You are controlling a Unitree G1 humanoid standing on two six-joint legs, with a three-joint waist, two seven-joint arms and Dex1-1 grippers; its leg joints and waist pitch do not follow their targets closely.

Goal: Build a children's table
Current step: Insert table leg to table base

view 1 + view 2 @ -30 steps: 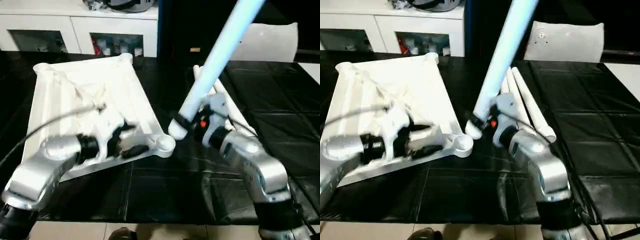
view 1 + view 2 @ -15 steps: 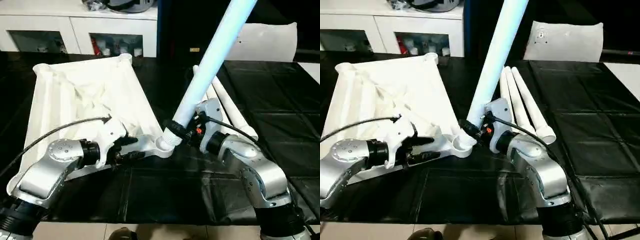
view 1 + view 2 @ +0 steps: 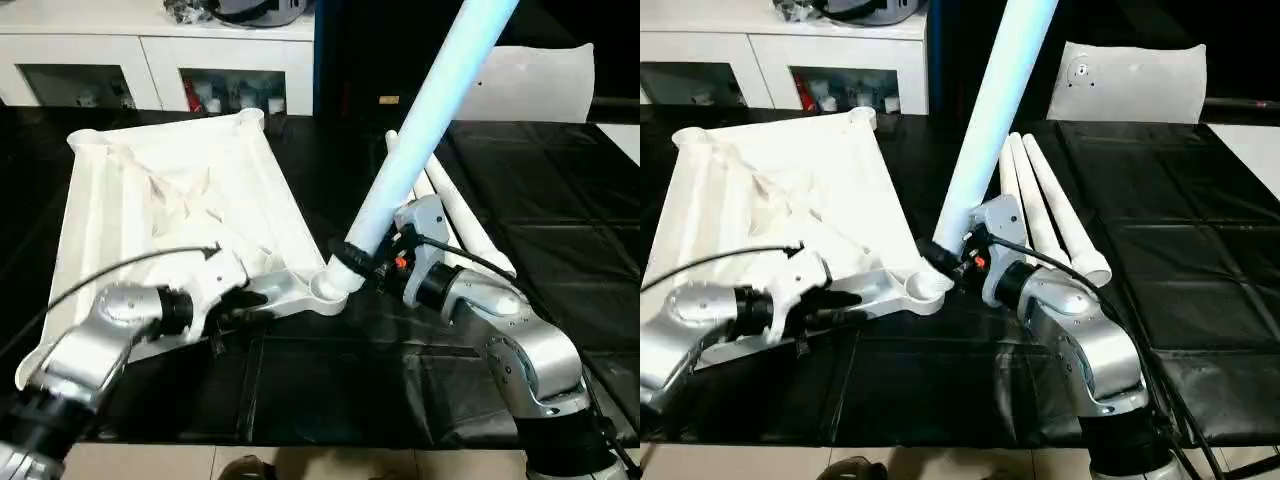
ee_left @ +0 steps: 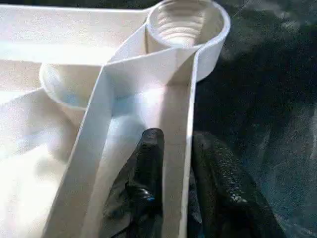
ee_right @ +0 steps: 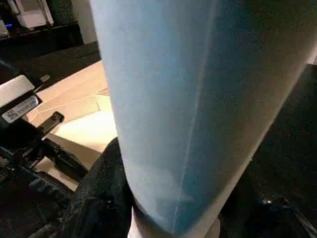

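With the tabletop rim [image 4: 178,129] clamped by the left fingers [image 4: 148,163], the leg [image 3: 420,130], gripped by right fingers [image 5: 99,198], should be pressed squarely into the near corner socket [image 3: 328,290].

Tabletop [image 3: 170,200] upside down; leg [image 3: 420,130] tilted at corner socket [image 3: 325,290].

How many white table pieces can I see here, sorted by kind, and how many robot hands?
Table tops: 1, the tabletop lying underside up
Legs: 4, one held leg at the near corner socket, three spare legs lying on the black surface
Robot hands: 2, left hand, right hand
Total: 7
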